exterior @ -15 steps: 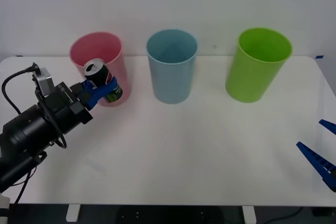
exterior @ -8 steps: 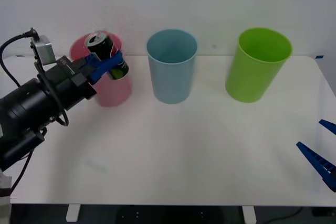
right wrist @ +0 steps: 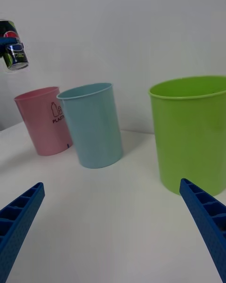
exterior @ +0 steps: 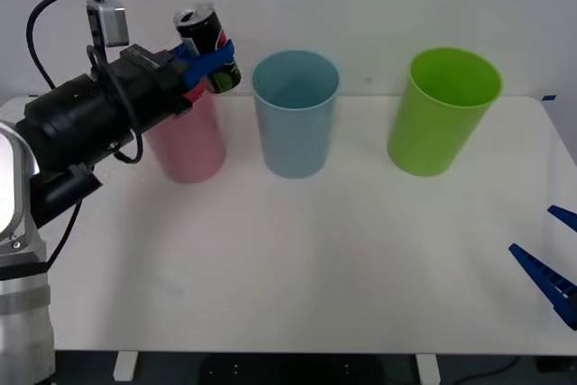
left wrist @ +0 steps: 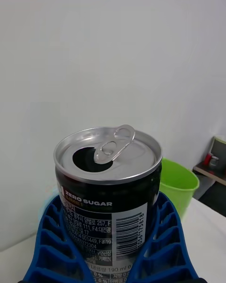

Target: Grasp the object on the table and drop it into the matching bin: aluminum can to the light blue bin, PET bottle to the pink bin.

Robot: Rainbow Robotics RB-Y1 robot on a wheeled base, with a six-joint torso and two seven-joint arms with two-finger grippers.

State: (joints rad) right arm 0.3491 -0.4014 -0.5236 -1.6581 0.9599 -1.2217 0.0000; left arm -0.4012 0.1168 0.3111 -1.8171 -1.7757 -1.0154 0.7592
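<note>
The small dark aluminum can [exterior: 207, 47] with a silver opened top is held in the air by my left gripper [exterior: 209, 61], whose blue fingers are shut on it. It hangs above the pink bin's [exterior: 191, 143] right rim, left of the light blue bin [exterior: 294, 114]. Up close the can [left wrist: 108, 193] sits between the ribbed fingers [left wrist: 162, 238]. From the right wrist the can [right wrist: 13, 46] floats high above the pink bin [right wrist: 44, 120], left of the light blue bin [right wrist: 92, 125]. My right gripper [exterior: 550, 263] rests open at the white table's [exterior: 315, 250] right front edge.
A lime-green bin [exterior: 442, 110] stands to the right of the light blue bin, also seen from the right wrist as the lime-green bin [right wrist: 190, 132]. All three bins line the table's back edge against a white wall.
My left arm has lifted the can up and to the right, from in front of the pink bin to above its right rim. The right arm has stayed still.
</note>
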